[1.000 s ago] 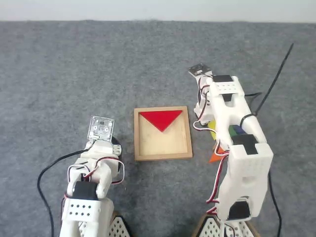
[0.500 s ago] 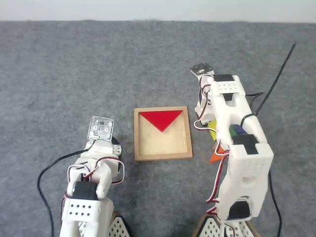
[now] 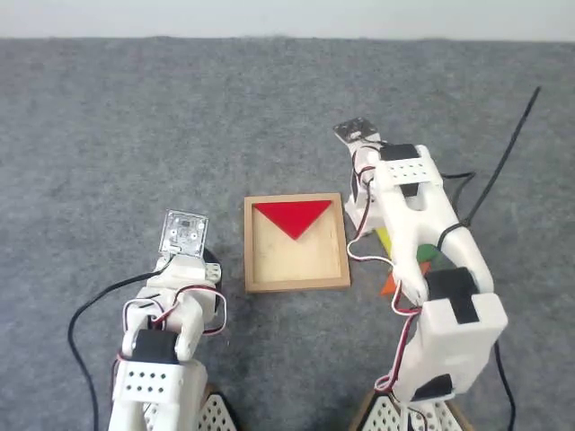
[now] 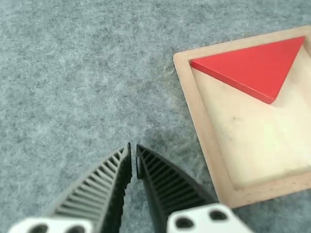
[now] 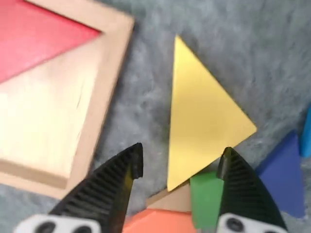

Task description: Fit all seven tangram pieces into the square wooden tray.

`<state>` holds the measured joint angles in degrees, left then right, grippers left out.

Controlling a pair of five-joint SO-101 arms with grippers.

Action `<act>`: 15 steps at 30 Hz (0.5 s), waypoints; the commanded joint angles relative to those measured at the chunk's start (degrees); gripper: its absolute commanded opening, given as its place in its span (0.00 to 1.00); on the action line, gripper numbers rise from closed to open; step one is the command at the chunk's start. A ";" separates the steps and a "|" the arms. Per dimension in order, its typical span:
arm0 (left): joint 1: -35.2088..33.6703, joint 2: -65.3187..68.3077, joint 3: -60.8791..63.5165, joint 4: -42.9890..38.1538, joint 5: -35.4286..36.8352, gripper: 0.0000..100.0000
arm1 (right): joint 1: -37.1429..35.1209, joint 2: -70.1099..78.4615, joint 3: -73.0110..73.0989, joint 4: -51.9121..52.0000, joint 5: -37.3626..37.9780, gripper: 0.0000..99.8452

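One of the seven tangram pieces is seated: the red triangle (image 3: 293, 217) lies flat in the square wooden tray (image 3: 296, 285), its long edge against the wall farthest from the arms; the rest of the tray floor is bare wood. Six pieces are judged outstanding (progress is therefore early). The loose pieces lie on the grey tabletop (image 3: 135, 135) just beside the tray: a yellow triangle (image 5: 204, 126) nearest the rim, with a green piece (image 5: 206, 199), an orange piece (image 5: 160, 221), a tan piece (image 5: 170, 198) and a blue piece (image 5: 284, 170) crowded at one of its corners; a full count cannot be made, since the right arm (image 3: 422, 233) covers part of the group in the high view. Right arm: jaws spread apart, empty, poised over the yellow triangle; contact cannot be confirmed. Left arm (image 3: 171, 305): jaws pressed together, holding nothing, above bare tabletop on the tray's opposite side. Probable next step: grasp the yellow triangle and transfer it to the tray.
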<state>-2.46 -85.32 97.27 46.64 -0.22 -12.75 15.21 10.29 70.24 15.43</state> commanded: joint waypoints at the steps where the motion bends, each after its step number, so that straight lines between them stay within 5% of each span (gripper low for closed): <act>1: -0.26 -0.70 -0.48 0.09 0.35 0.01 | 2.68 -3.47 -0.53 -2.68 -0.62 0.32; 15: -0.26 -0.70 -0.48 0.09 0.26 0.01 | 4.62 9.80 -9.58 -2.24 10.11 0.36</act>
<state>-2.46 -85.32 97.27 46.64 -0.22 -9.05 24.09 4.92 68.22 24.31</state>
